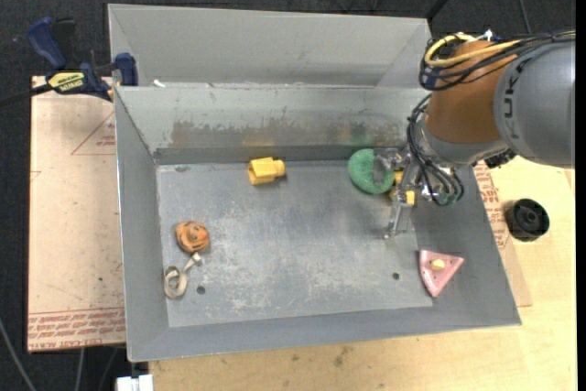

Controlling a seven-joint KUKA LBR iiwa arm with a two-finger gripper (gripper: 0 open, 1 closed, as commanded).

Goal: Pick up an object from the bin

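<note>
Flanking arm [540,101]: green lump [365,169] just beside | pink wedge [438,272] near

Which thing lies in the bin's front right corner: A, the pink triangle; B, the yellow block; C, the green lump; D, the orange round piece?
A: the pink triangle lies there; the yellow block and green lump sit by the back wall, the orange round piece at the left.
</note>
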